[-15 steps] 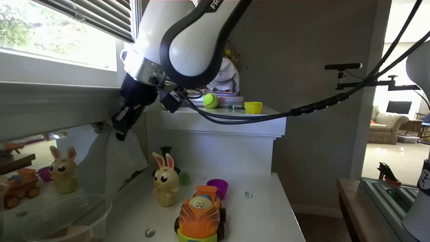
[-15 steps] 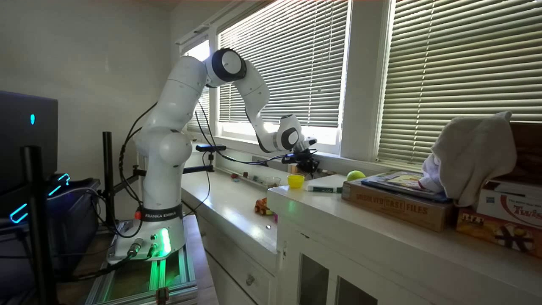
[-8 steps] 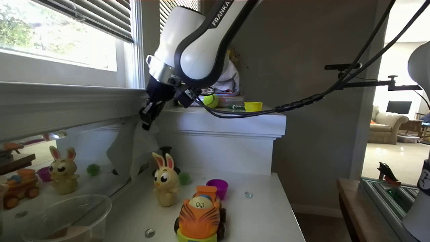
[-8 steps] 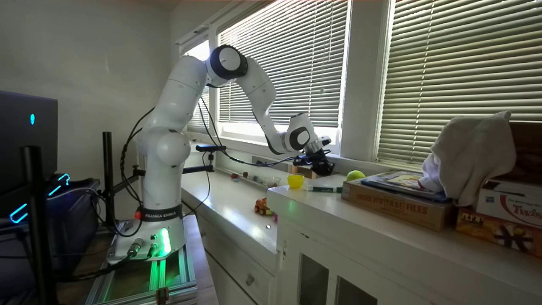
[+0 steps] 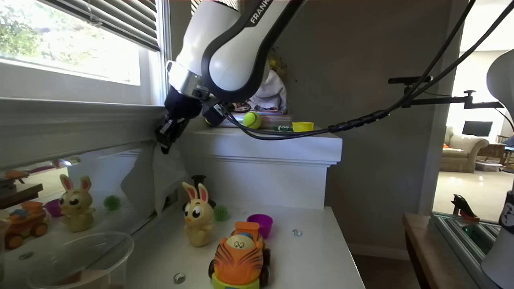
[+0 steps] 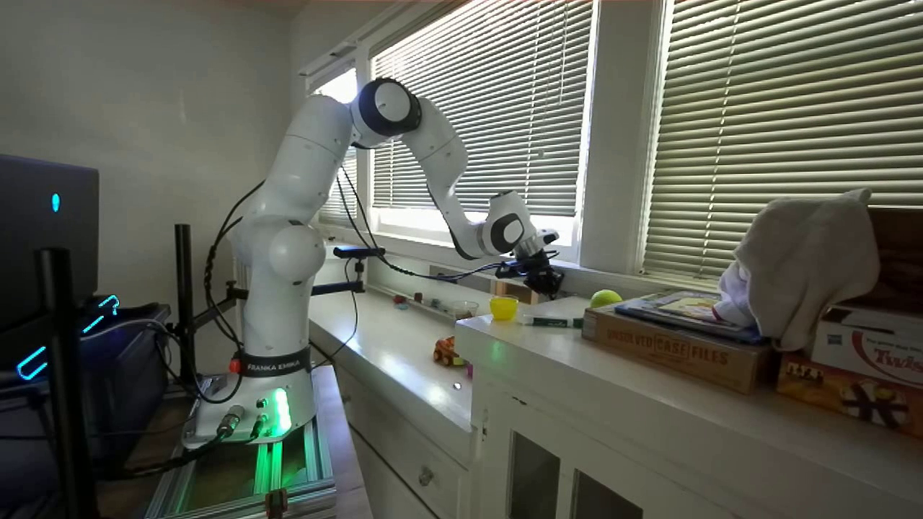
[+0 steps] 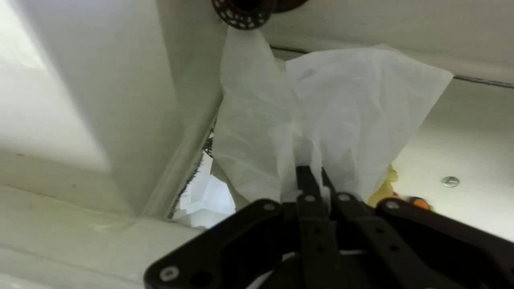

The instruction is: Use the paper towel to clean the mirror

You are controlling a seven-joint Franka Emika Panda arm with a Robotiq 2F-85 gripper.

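Note:
The white paper towel (image 5: 168, 172) hangs down from my gripper (image 5: 164, 149) at the far end of the mirror (image 5: 106, 178). In the wrist view the gripper's fingers (image 7: 314, 171) are closed on the bunched top of the towel (image 7: 349, 100), which spreads out below them. A sliver of the mirror (image 7: 207, 192) shows beside the towel in the wrist view. I cannot tell whether the towel touches the glass. The gripper (image 6: 551, 287) also shows in an exterior view, above the counter near the window sill; the towel there is hidden.
A rabbit toy (image 5: 198, 220), orange tiger car (image 5: 239, 257), purple cup (image 5: 261, 224) and clear bowl (image 5: 80, 261) stand on the counter before the mirror. A sill (image 5: 80, 124) juts out above it. A raised ledge (image 5: 257, 148) bounds the far end, holding a yellow cup (image 5: 302, 127).
My gripper moved with the towel along the mirror toward the raised ledge, then a little back. More of the mirror, with the green ball's reflection, is now uncovered. The toys have not moved.

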